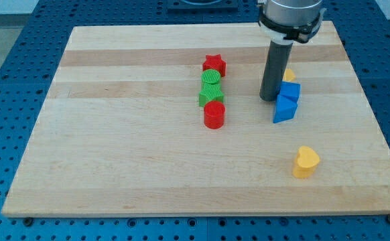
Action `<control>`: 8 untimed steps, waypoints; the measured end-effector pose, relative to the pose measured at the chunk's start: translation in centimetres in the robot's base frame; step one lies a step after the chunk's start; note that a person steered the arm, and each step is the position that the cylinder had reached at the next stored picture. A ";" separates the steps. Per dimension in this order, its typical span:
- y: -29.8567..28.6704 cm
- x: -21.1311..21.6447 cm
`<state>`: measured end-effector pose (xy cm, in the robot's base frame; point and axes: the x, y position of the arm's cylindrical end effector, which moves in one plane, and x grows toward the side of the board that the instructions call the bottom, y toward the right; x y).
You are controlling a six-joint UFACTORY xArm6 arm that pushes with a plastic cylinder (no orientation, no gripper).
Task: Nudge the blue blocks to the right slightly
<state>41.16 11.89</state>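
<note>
Two blue blocks sit right of the board's middle: a blue cube-like block (291, 92) above a blue wedge-shaped block (284, 109), touching each other. My tip (269, 99) rests on the board just left of the upper blue block, touching or nearly touching its left side. A yellow block (289, 75) peeks out behind the rod, just above the blue blocks; its shape is mostly hidden.
A column of blocks stands near the middle: a red star (214, 65), a green cylinder (211, 78), a green star (211, 95) and a red cylinder (214, 114). A yellow heart (305, 161) lies at lower right. The wooden board (114, 134) lies on a blue perforated table.
</note>
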 end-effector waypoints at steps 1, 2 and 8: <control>-2.6 0.9; -3.1 1.2; -1.1 5.9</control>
<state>47.08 10.79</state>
